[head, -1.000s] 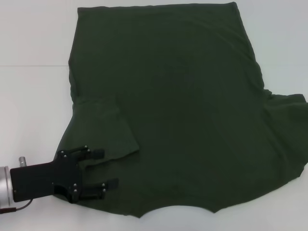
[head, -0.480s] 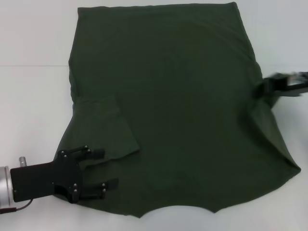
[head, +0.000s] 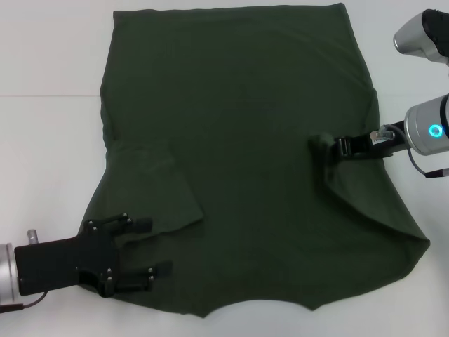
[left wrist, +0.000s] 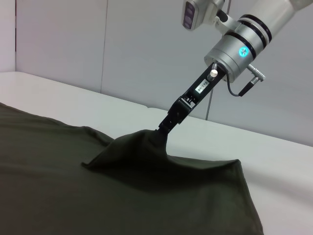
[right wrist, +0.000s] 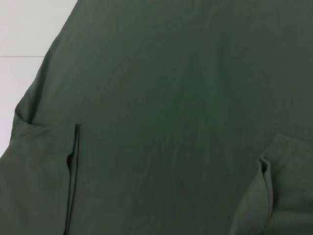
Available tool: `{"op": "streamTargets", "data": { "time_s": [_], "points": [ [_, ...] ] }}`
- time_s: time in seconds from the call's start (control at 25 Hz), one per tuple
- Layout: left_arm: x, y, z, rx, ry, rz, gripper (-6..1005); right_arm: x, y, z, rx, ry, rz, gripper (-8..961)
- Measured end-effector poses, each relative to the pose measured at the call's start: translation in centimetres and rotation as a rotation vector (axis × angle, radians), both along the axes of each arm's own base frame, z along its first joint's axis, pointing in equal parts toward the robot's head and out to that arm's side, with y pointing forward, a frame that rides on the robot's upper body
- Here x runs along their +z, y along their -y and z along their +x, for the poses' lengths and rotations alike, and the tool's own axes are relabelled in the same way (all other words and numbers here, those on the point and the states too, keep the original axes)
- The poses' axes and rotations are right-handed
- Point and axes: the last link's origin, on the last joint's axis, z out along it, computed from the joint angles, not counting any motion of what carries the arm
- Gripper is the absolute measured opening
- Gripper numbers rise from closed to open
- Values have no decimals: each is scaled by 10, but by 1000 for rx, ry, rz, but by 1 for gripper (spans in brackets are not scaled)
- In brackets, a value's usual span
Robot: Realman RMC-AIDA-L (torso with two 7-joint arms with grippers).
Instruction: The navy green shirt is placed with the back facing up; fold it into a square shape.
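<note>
Right gripper (head: 335,147) clamped, left gripper (head: 151,246) spread

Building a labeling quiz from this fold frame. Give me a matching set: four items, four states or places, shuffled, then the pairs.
Items:
1. left claw
2. right claw
3. left sleeve
4. right sleeve

States:
A. folded flat onto the navy green shirt
B. pinched shut on cloth, carrying it inward
C. open at the shirt's near left corner
D. lifted off the table, partway over the shirt body

Pairs: 1-C, 2-B, 3-A, 4-D
</note>
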Motion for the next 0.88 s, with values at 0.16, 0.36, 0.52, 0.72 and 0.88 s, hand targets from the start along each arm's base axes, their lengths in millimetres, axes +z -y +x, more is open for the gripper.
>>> {"op": "streamTargets", "data": {
  "time_s": [0.16,0.36,0.52,0.72,0.88],
  "points": [
    [0,0,0,0,0,0,855,-2,2,2,1,-33,-3,109],
    [-1,0,1,0,1,-1,856,0,6,7,4,-68,-7,127],
    [-1,0,1,0,1,-1,856,5,12,9,36,-156,6,142],
    [2,-1,0,25,19,4,855,28,27,20,107,-359,54,379],
    [9,-1,-2,78,62,23,855,42,53,37,212,-505,101,523]
  ]
}}
